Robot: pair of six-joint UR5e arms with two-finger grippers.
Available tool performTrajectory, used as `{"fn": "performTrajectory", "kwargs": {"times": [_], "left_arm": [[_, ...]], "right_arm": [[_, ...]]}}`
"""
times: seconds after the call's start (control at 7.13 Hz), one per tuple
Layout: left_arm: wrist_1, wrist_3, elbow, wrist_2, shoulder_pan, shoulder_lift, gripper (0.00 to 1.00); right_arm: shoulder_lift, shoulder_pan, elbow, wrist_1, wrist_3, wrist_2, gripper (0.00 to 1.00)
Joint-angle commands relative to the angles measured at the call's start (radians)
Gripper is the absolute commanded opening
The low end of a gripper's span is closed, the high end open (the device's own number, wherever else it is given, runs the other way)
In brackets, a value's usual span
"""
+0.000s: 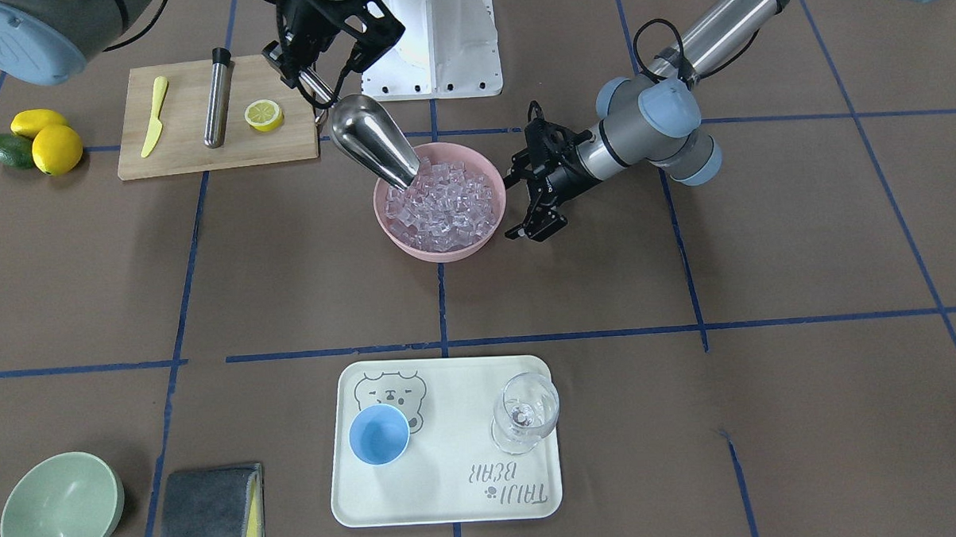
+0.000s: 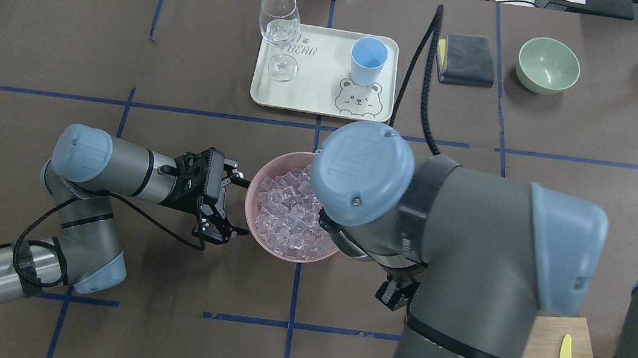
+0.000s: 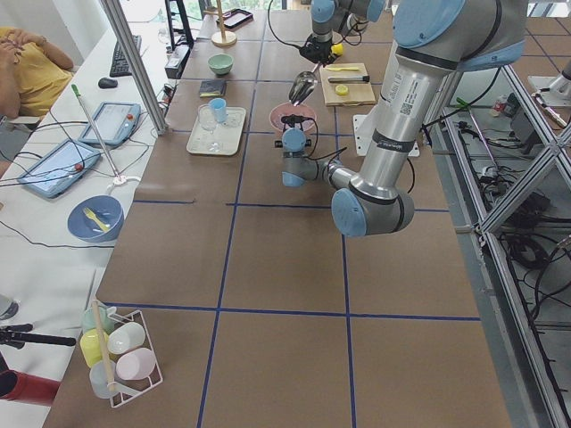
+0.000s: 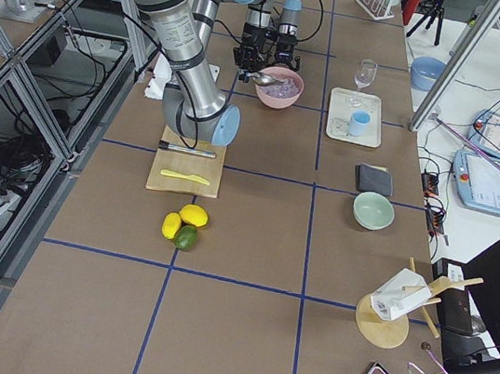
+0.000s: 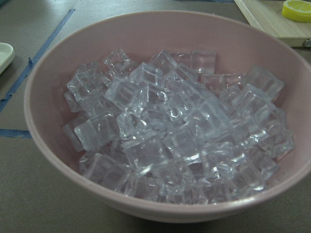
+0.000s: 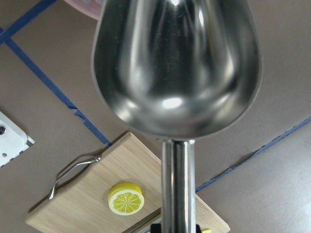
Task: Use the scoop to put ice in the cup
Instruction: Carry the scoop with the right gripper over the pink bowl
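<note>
Ice (image 1: 444, 210) is filling the pink bowl (image 1: 444, 255); right gripper (image 1: 302, 70) is clamping the scoop (image 1: 370, 141), left gripper (image 1: 525, 200) gaping alongside; cup (image 1: 379, 435) sitting empty.

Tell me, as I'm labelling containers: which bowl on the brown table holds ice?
The pink bowl at the table's middle, heaped with ice, beside the left hand. The pale green bowl by the grey cloth is empty.

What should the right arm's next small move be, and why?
Probably push the scoop forward and down into the ice: its trough is empty, and its tip is still above the cubes in the pink bowl.
</note>
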Motion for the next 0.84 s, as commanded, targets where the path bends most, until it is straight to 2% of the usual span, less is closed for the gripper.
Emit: {"fn": "performTrajectory", "kwargs": {"times": [0.0,0.14,0.7], "left_arm": [[0.000,0.000,0.000,0.000,0.000,0.000,1.00],[0.000,0.000,0.000,0.000,0.000,0.000,1.00],[0.000,0.000,0.000,0.000,0.000,0.000,1.00]], "right_arm": [[0.055,-0.016,-0.108,-0.036,-0.046,-0.027,0.00],[0.077,-0.019,-0.154,-0.037,-0.046,-0.027,0.00],[0.115,-0.034,-0.232,-0.036,-0.047,-0.028,0.00]]}}
